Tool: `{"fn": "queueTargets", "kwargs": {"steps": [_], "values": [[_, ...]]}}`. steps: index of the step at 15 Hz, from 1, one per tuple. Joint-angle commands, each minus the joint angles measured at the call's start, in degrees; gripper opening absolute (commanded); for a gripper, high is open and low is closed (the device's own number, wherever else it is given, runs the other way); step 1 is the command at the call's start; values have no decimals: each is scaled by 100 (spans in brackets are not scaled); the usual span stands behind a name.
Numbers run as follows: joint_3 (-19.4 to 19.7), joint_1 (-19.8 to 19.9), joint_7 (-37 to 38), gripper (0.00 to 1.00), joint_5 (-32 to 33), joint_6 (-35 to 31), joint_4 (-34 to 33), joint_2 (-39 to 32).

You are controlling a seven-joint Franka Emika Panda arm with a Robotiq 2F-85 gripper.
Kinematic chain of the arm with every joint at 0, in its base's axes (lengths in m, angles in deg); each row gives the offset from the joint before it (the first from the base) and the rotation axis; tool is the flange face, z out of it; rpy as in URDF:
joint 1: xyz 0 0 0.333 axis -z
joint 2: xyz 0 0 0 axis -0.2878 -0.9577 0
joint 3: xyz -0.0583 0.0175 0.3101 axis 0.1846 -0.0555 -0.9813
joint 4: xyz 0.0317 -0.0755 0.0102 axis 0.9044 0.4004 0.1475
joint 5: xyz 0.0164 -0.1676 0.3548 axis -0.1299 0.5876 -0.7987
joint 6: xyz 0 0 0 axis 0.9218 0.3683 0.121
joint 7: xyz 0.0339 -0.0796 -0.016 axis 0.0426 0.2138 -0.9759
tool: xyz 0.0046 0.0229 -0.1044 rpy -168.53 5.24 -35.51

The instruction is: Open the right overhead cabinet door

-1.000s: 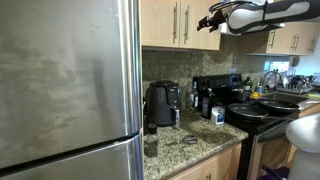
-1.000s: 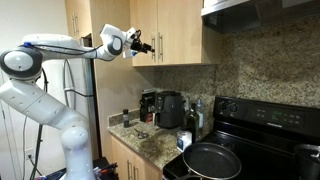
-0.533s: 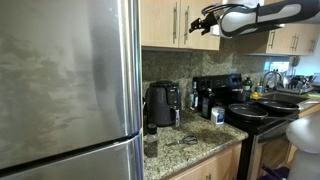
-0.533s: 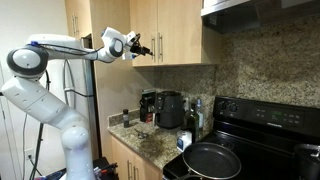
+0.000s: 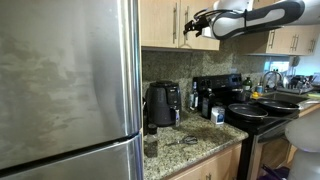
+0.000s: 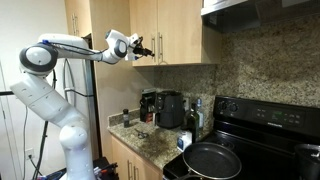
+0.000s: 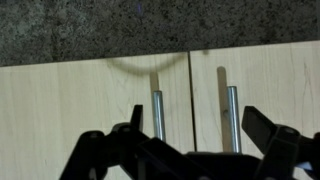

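The right overhead cabinet door [image 5: 205, 42] is a light-tan door, shut, also seen in an exterior view [image 6: 185, 30]. In the wrist view, which stands upside down, it is the door on the picture's left [image 7: 80, 100], with its metal bar handle [image 7: 157, 115] beside the centre seam. The twin door's handle [image 7: 232, 115] is just across the seam. My gripper [image 7: 200, 130] is open and empty, a short way in front of the seam, with both handles showing between its fingers. In both exterior views the gripper [image 5: 190, 22] [image 6: 152, 48] is near the handles at the doors' lower part.
A steel fridge [image 5: 60, 80] fills the near side. On the granite counter stand a black appliance [image 5: 162, 103] and small items. A black stove with pans [image 6: 210, 160] sits under the steel range hood [image 6: 260, 8]. Narrower tan doors [image 5: 290, 40] lie past the hood.
The arm has reached in, and the gripper has moved closer to the two door handles. The doors stay shut.
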Motion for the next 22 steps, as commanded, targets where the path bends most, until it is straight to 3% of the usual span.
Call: {"fn": "queueTargets", "kwargs": {"steps": [1, 5, 6, 8, 13, 17, 22], "values": [[-338, 691, 449, 100, 456, -443, -339, -287], [-1016, 1934, 1191, 100, 889, -771, -1040, -620], [-620, 1323, 855, 100, 657, -654, -536, -307], [-881, 1756, 1078, 100, 753, -677, -819, -454], [-1270, 1963, 1170, 100, 877, -802, -1039, -642], [-1754, 2640, 1521, 100, 1042, -899, -1213, -621], [-2363, 3823, 2185, 100, 1112, -983, -1535, -570]]}}
